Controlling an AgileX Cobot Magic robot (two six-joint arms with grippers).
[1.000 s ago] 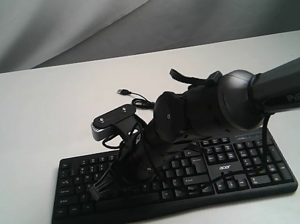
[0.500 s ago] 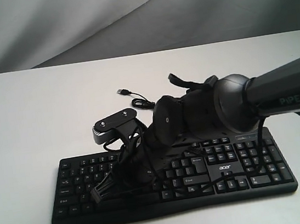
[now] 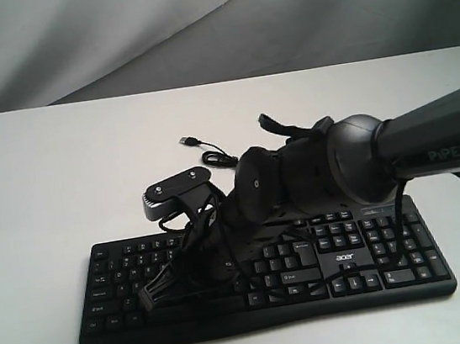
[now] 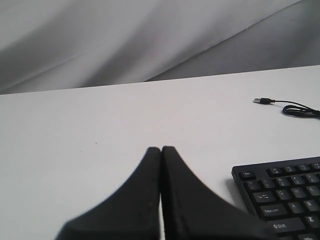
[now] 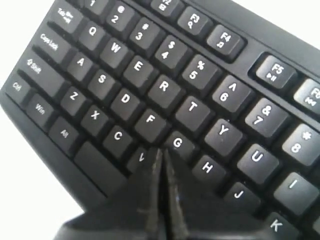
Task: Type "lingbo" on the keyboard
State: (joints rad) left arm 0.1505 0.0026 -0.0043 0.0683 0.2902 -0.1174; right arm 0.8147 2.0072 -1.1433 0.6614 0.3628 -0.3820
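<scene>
The black keyboard (image 3: 376,248) lies on the white table with its "acer" logo near the number pad. My right arm reaches across it from the right. In the right wrist view my right gripper (image 5: 161,151) is shut with nothing in it, its tips low over the keyboard (image 5: 125,95) at the gap between the V and G keys; whether they touch a key I cannot tell. My left gripper (image 4: 161,148) is shut and empty over bare table beside the Esc corner of the keyboard (image 4: 285,192). The exterior view does not show it.
The thin black USB cable (image 3: 203,147) curls on the table behind the keyboard, plug end free, and appears as the cable (image 4: 282,104) in the left wrist view. Grey cloth backs the table. The right arm's own loose cables (image 3: 172,281) hang over the right keys.
The right arm has sunk a little toward the keyboard over the last second and is moving now. The keyboard has not moved.
</scene>
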